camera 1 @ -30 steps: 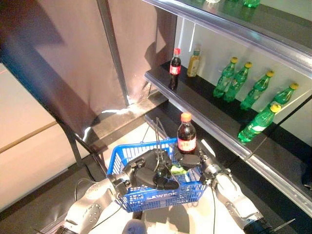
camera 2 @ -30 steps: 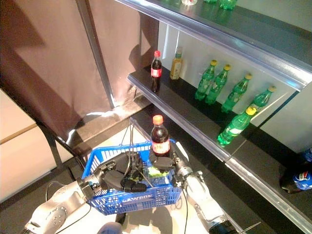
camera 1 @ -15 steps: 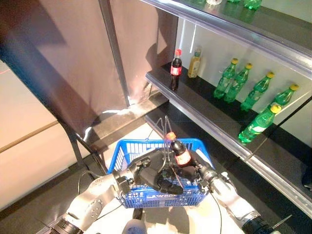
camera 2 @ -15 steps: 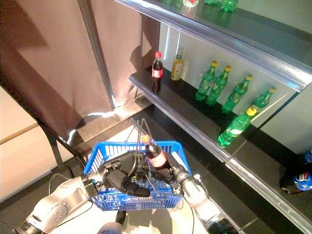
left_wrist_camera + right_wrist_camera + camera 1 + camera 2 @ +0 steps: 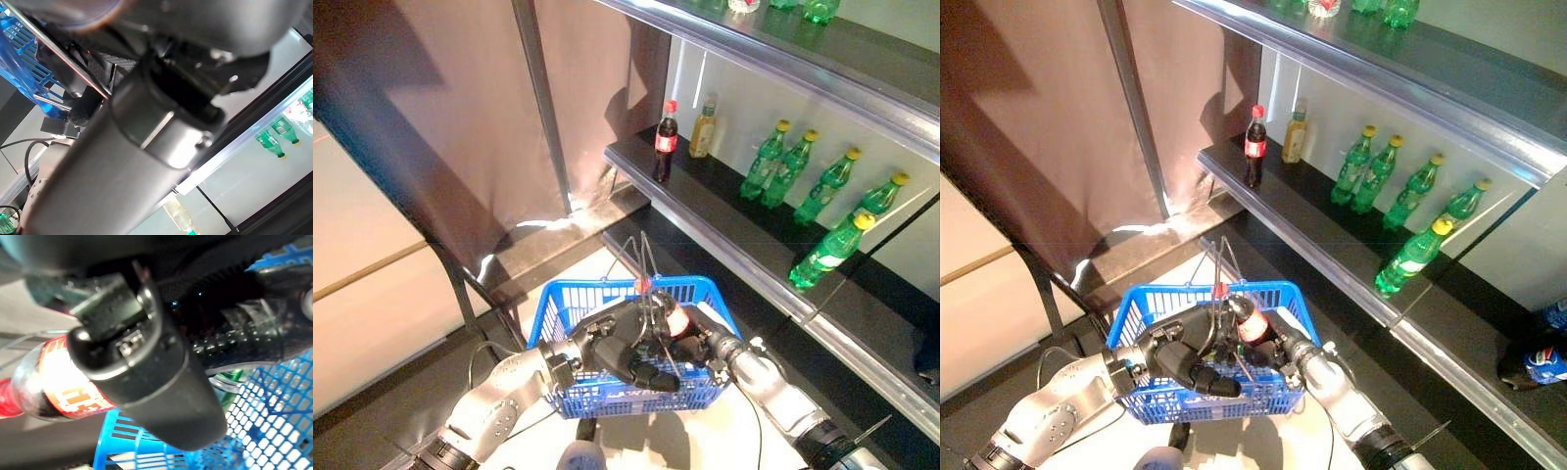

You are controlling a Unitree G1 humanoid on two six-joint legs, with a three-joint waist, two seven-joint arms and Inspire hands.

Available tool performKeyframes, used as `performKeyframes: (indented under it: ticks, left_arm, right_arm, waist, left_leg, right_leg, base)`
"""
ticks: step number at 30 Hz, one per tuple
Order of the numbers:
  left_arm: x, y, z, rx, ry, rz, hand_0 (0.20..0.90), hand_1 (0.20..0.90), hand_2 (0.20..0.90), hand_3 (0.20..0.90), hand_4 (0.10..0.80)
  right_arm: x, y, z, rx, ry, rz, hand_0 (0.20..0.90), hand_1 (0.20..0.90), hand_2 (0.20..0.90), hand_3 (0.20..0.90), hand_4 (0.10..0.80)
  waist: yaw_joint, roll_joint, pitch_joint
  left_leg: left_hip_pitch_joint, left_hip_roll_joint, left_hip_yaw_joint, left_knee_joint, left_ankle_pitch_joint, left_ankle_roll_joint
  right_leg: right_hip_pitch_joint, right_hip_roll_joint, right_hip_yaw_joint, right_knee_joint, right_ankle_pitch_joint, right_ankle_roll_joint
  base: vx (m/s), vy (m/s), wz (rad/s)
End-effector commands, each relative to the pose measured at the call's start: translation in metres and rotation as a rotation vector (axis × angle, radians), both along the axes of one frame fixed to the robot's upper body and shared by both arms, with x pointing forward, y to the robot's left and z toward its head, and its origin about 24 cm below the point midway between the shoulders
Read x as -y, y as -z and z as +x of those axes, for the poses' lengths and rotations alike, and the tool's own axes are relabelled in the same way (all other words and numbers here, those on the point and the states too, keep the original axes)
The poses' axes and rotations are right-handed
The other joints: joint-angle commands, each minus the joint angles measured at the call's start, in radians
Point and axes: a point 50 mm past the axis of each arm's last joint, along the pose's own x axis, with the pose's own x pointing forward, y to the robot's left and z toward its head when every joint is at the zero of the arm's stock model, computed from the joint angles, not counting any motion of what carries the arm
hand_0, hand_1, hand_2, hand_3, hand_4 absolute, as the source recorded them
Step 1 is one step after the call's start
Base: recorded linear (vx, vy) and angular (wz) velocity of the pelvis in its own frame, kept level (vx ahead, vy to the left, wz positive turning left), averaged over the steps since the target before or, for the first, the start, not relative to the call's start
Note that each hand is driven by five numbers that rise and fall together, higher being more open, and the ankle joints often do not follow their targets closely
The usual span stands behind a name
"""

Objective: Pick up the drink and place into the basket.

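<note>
Over the blue basket (image 5: 570, 305) your right hand (image 5: 703, 342) is clamped on the tilted cola bottle (image 5: 664, 309); your left hand (image 5: 625, 354) has fingers curled round the wire handles (image 5: 644, 264).

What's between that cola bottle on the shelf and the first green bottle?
A yellowish bottle stands between the cola bottle and the nearest green bottle, seen in both eye views.
</note>
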Motion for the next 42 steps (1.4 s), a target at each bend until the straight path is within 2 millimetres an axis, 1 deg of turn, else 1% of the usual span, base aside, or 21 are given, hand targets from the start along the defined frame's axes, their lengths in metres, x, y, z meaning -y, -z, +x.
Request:
performKeyframes:
  ticks: [1, 5, 10, 17, 20, 25, 28, 36, 42]
  left_arm:
    - [0.048, -0.155, -0.013, 0.752, 0.383, -0.507, 0.300, 0.300, 0.300, 0.200, 0.100]
    - [0.050, -0.156, -0.014, 0.767, 0.400, -0.492, 0.300, 0.300, 0.300, 0.200, 0.100]
    - [0.052, -0.160, -0.014, 0.783, 0.427, -0.479, 0.300, 0.300, 0.300, 0.200, 0.100]
    - [0.059, -0.164, -0.018, 0.827, 0.489, -0.459, 0.300, 0.300, 0.300, 0.200, 0.100]
    - [0.063, -0.167, -0.019, 0.843, 0.515, -0.461, 0.300, 0.300, 0.300, 0.200, 0.100]
    - [0.067, -0.169, -0.021, 0.850, 0.540, -0.469, 0.300, 0.300, 0.300, 0.200, 0.100]
    - [0.070, -0.169, -0.023, 0.858, 0.556, -0.480, 0.300, 0.300, 0.300, 0.200, 0.100]
    - [0.071, -0.172, -0.025, 0.869, 0.573, -0.496, 0.300, 0.300, 0.300, 0.200, 0.100]
    - [0.073, -0.174, -0.027, 0.877, 0.579, -0.513, 0.300, 0.300, 0.300, 0.200, 0.100]
  right_arm:
    - [-0.001, -0.053, 0.043, 0.228, -0.093, -0.108, 0.300, 0.300, 0.300, 0.200, 0.100]
    - [-0.003, -0.057, 0.047, 0.224, -0.143, -0.148, 0.300, 0.300, 0.300, 0.200, 0.100]
    - [-0.010, -0.062, 0.050, 0.199, -0.264, -0.225, 0.300, 0.300, 0.300, 0.200, 0.100]
    - [-0.026, -0.063, 0.052, 0.121, -0.426, -0.246, 0.300, 0.300, 0.300, 0.200, 0.100]
    - [-0.033, -0.056, 0.053, 0.071, -0.467, -0.231, 0.300, 0.300, 0.300, 0.200, 0.100]
    - [-0.040, -0.051, 0.051, 0.056, -0.491, -0.206, 0.300, 0.300, 0.300, 0.200, 0.100]
    - [-0.047, -0.044, 0.049, 0.035, -0.500, -0.180, 0.300, 0.300, 0.300, 0.200, 0.100]
    - [-0.051, -0.026, 0.043, -0.019, -0.475, -0.134, 0.300, 0.300, 0.300, 0.200, 0.100]
    - [-0.052, -0.016, 0.040, -0.051, -0.443, -0.101, 0.300, 0.300, 0.300, 0.200, 0.100]
  waist:
    - [0.026, -0.032, -0.131]
    - [0.027, -0.033, -0.132]
    - [0.031, -0.036, -0.137]
    - [0.038, -0.041, -0.142]
    - [0.042, -0.041, -0.146]
    - [0.046, -0.039, -0.148]
    - [0.049, -0.036, -0.151]
    - [0.056, -0.029, -0.153]
    - [0.056, -0.026, -0.154]
  left_leg:
    - [0.120, -0.015, 0.081, -0.003, -0.139, 0.053]
    - [0.120, -0.016, 0.079, -0.003, -0.139, 0.054]
    - [0.120, -0.016, 0.079, -0.003, -0.139, 0.054]
    - [0.121, -0.016, 0.076, -0.003, -0.137, 0.050]
    - [0.122, -0.017, 0.073, -0.003, -0.137, 0.049]
    - [0.124, -0.019, 0.067, -0.003, -0.137, 0.048]
    - [0.128, -0.022, 0.063, -0.003, -0.138, 0.049]
    - [0.131, -0.023, 0.061, -0.003, -0.140, 0.050]
    - [0.131, -0.024, 0.061, -0.003, -0.140, 0.050]
  right_leg:
    - [-0.075, 0.015, 0.021, 0.040, 0.050, -0.052]
    - [-0.075, 0.016, 0.023, 0.042, 0.050, -0.053]
    - [-0.071, 0.018, 0.023, 0.040, 0.048, -0.053]
    - [-0.066, 0.019, 0.020, 0.039, 0.046, -0.055]
    - [-0.062, 0.019, 0.018, 0.038, 0.045, -0.056]
    - [-0.058, 0.020, 0.016, 0.038, 0.043, -0.058]
    - [-0.053, 0.020, 0.014, 0.039, 0.041, -0.058]
    - [-0.045, 0.017, 0.008, 0.036, 0.040, -0.058]
    - [-0.044, 0.017, 0.009, 0.033, 0.040, -0.058]
  base:
    - [0.000, 0.000, 0.00]
    - [0.000, 0.000, 0.00]
    - [0.000, 0.000, 0.00]
    - [0.000, 0.000, 0.00]
    - [0.000, 0.000, 0.00]
    - [0.000, 0.000, 0.00]
    - [0.000, 0.000, 0.00]
    - [0.000, 0.000, 0.00]
    - [0.000, 0.000, 0.00]
